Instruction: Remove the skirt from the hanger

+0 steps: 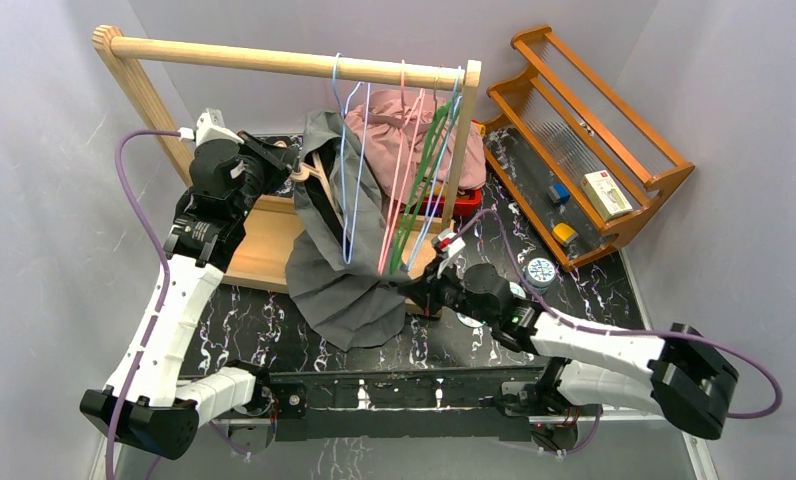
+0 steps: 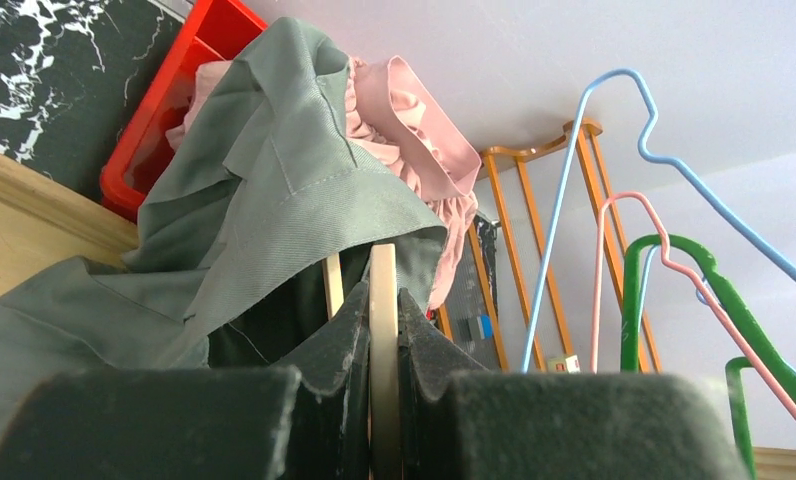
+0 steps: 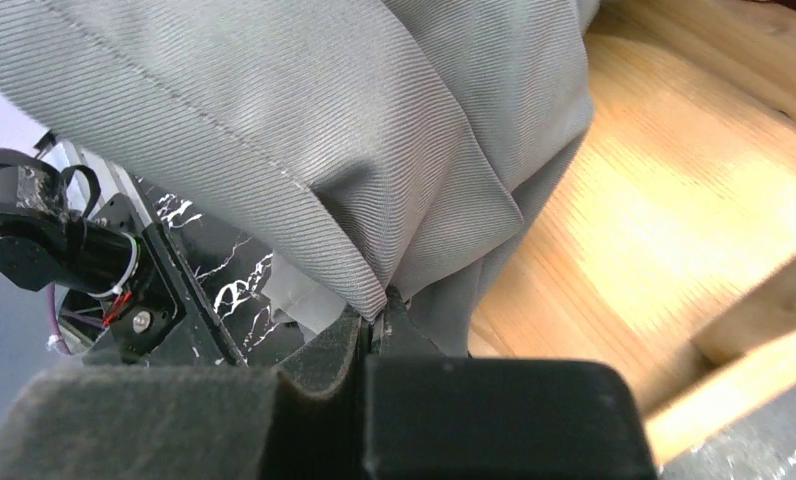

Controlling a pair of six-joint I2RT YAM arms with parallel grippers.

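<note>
Firmly, skirt (image 3: 274, 120) inside right pincer (image 3: 378, 312) (hanger (image 2: 382, 268) inside left pincer (image 2: 382, 305)).

Top view is bright and even, with diffuse overhead light, soft shadows on the black marbled counter (image 1: 259, 322) and white walls (image 1: 34, 150) greying toward the corners; slight wide-angle bend at the edges. In the left wrist view a bright wall backlights the blue hanger (image 2: 574, 200); the grey skirt (image 2: 274, 180) is sharp, and the left tool (image 2: 382, 300) is dark and soft up close. In the right wrist view the wooden rack base (image 3: 654, 200) is blurred with warm glare, the skirt weave is crisp, and the right tool (image 3: 376, 318) is near-black and out of focus along the bottom.
</note>
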